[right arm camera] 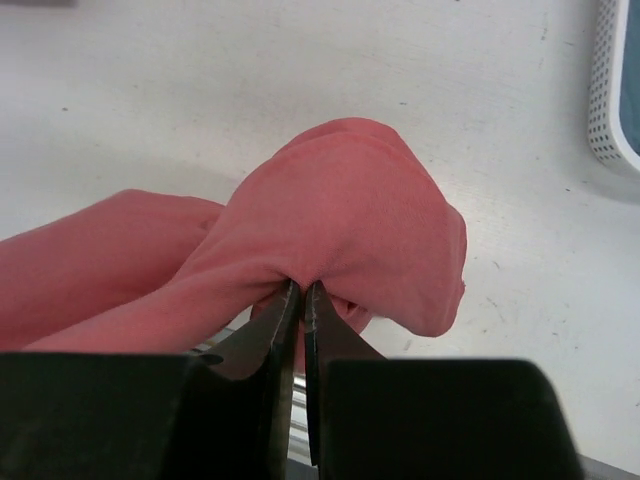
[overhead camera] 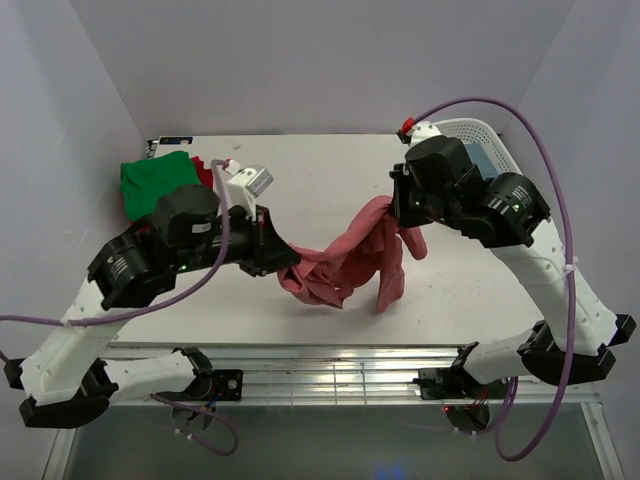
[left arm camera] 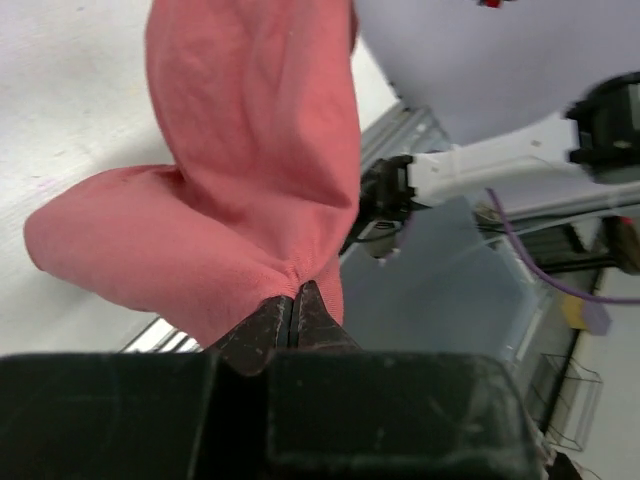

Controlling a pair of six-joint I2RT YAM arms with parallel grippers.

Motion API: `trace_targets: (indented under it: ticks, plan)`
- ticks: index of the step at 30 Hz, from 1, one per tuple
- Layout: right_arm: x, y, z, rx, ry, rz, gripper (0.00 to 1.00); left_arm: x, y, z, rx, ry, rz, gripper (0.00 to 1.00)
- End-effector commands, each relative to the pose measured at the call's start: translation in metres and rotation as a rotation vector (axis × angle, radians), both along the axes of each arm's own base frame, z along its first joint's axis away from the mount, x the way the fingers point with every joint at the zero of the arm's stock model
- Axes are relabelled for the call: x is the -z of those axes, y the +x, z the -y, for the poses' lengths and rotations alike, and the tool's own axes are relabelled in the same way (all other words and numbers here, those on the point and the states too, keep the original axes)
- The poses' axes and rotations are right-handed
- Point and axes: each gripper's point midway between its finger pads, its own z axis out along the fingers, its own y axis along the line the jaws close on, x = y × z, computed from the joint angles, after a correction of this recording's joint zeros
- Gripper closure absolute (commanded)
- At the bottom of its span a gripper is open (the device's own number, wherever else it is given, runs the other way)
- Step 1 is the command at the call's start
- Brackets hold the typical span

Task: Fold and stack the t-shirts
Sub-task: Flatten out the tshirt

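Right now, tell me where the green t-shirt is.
In the top view the green t-shirt lies at the far left corner of the table, with the dark red t-shirt sticking out from under it.

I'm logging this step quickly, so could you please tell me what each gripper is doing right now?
Left gripper: shut on the pinkish-red t-shirt.
Right gripper: shut on the same t-shirt.

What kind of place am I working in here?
Likely a robot test booth, not a home: plain walls box in a white table, with purple cables trailing from the arms.
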Motion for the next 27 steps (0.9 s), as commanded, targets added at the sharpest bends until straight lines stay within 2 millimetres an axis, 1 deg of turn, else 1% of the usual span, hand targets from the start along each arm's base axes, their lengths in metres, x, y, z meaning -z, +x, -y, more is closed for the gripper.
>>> trace_targets:
  ticks: [1, 3, 4, 5, 6, 8, 11, 12, 13, 14, 15, 16, 17, 18, 19, 20, 21, 22, 23, 24, 25, 26, 27]
  plan:
    - [-0.026, -0.035, 0.002, -0.082, 0.134, -0.040, 0.92, -0.035, -0.045, -0.009, 0.129, -0.179, -0.028, 1.00]
    - [-0.020, -0.047, 0.003, -0.094, 0.159, -0.077, 0.92, -0.027, -0.053, -0.013, 0.138, -0.182, -0.062, 1.00]
    - [-0.017, -0.053, 0.001, -0.108, 0.179, -0.107, 0.92, -0.025, -0.055, -0.014, 0.136, -0.185, -0.071, 1.00]
    - [-0.013, -0.056, 0.002, -0.106, 0.181, -0.121, 0.92, -0.022, -0.057, -0.016, 0.128, -0.189, -0.087, 1.00]
    - [-0.004, -0.061, 0.005, -0.098, 0.176, -0.145, 0.92, -0.017, -0.059, -0.019, 0.121, -0.188, -0.093, 1.00]
    - [0.001, -0.067, 0.008, -0.087, 0.187, -0.165, 0.92, -0.012, -0.060, -0.022, 0.108, -0.187, -0.106, 1.00]
    - [0.016, -0.064, 0.011, -0.065, 0.148, -0.183, 0.92, 0.013, -0.050, -0.023, 0.059, -0.130, -0.125, 1.00]
    - [0.020, -0.059, 0.012, -0.047, 0.125, -0.179, 0.92, 0.033, -0.041, -0.022, 0.021, -0.076, -0.137, 1.00]
    - [0.023, -0.055, 0.012, -0.035, 0.106, -0.175, 0.92, 0.046, -0.035, -0.021, 0.003, -0.038, -0.140, 1.00]
    - [0.031, -0.048, 0.010, -0.018, 0.072, -0.181, 0.92, 0.057, -0.027, -0.020, -0.020, -0.003, -0.140, 1.00]
    - [0.034, -0.042, 0.011, 0.000, 0.049, -0.173, 0.92, 0.069, -0.017, -0.022, -0.052, 0.048, -0.120, 1.00]
    - [0.038, -0.029, 0.013, 0.035, 0.016, -0.143, 0.92, 0.090, -0.007, -0.019, -0.075, 0.112, -0.130, 1.00]
    - [0.047, -0.019, 0.012, 0.046, -0.028, -0.131, 0.92, 0.096, 0.003, -0.019, -0.100, 0.136, -0.107, 1.00]
    - [0.053, -0.003, 0.020, 0.089, -0.049, -0.116, 0.92, 0.103, 0.013, -0.019, -0.114, 0.170, -0.068, 1.00]
    - [0.062, 0.009, 0.023, 0.106, -0.059, -0.114, 0.92, 0.122, 0.032, -0.027, -0.194, 0.243, -0.031, 1.00]
    - [0.079, 0.028, 0.020, 0.120, -0.055, -0.104, 0.91, 0.123, 0.048, -0.026, -0.235, 0.242, 0.016, 1.00]
    - [0.088, 0.050, 0.039, 0.173, -0.064, -0.093, 0.89, 0.127, 0.070, -0.038, -0.310, 0.257, 0.040, 1.00]
    - [0.098, 0.063, 0.044, 0.191, -0.057, -0.086, 0.83, 0.130, 0.089, -0.051, -0.365, 0.289, 0.079, 0.92]
    - [0.112, 0.085, 0.044, 0.207, -0.042, -0.048, 0.80, 0.133, 0.112, -0.062, -0.440, 0.280, 0.107, 0.91]
    - [0.117, 0.102, 0.060, 0.245, -0.051, -0.028, 0.78, 0.135, 0.144, -0.099, -0.593, 0.289, 0.117, 0.89]
    - [0.121, 0.113, 0.064, 0.255, -0.052, -0.013, 0.69, 0.137, 0.159, -0.121, -0.683, 0.301, 0.131, 0.83]
    - [0.132, 0.125, 0.066, 0.264, -0.070, -0.021, 0.64, 0.145, 0.179, -0.155, -0.851, 0.346, 0.160, 0.80]
    - [0.130, 0.137, 0.071, 0.284, -0.071, -0.004, 0.58, 0.149, 0.190, -0.191, -0.993, 0.384, 0.159, 0.71]
